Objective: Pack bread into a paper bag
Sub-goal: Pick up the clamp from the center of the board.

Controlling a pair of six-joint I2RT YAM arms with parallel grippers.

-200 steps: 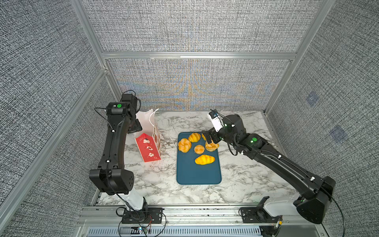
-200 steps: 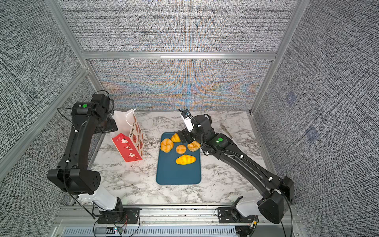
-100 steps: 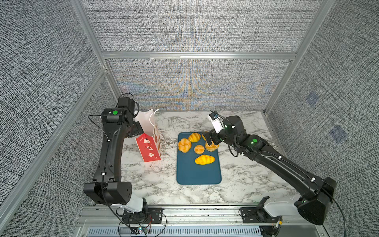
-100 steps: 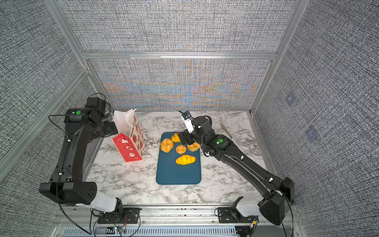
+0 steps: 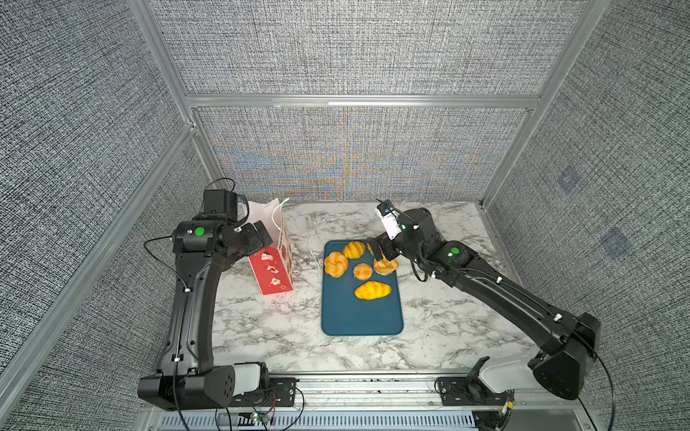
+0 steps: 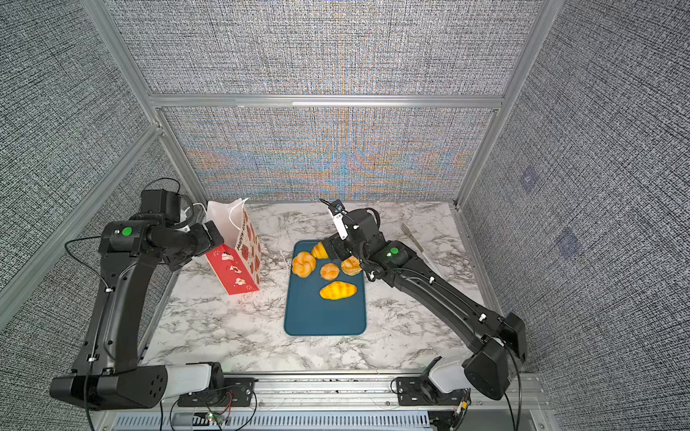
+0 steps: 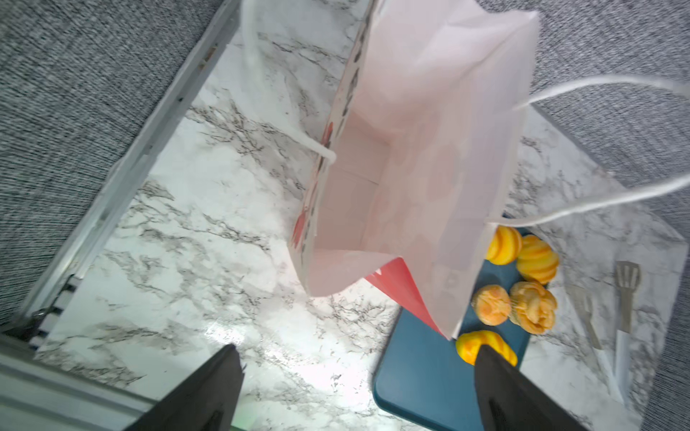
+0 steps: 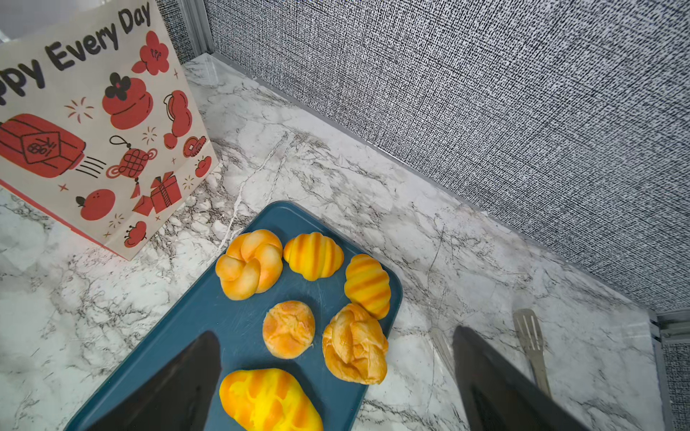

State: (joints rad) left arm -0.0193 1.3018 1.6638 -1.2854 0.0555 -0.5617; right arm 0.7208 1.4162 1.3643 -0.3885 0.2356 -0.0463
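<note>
Several golden-orange pieces of bread lie at the far end of a blue tray [image 5: 358,317] [image 8: 231,321]: a knot roll [image 5: 336,264] [image 8: 249,264], ridged croissants [image 5: 372,290] [image 8: 313,255], a round bun [image 8: 288,329] and a flaky roll [image 8: 354,345]. The paper bag [image 5: 272,268] [image 6: 239,268] stands upright left of the tray, its white inside [image 7: 429,149] empty. My left gripper [image 5: 261,233] [image 7: 356,349] hangs open beside the bag's mouth, holding nothing. My right gripper [image 5: 377,250] [image 8: 335,331] hovers open above the bun and flaky roll, clear of both.
Two metal utensils [image 6: 412,237] [image 8: 530,343] lie on the marble table at the back right, close behind my right arm. Grey fabric walls and metal frame rails [image 5: 358,100] enclose the table on three sides.
My left arm has swung its elbow down and toward the front, keeping the gripper by the bag's mouth. The right gripper has barely shifted over the tray. Both stay open.
</note>
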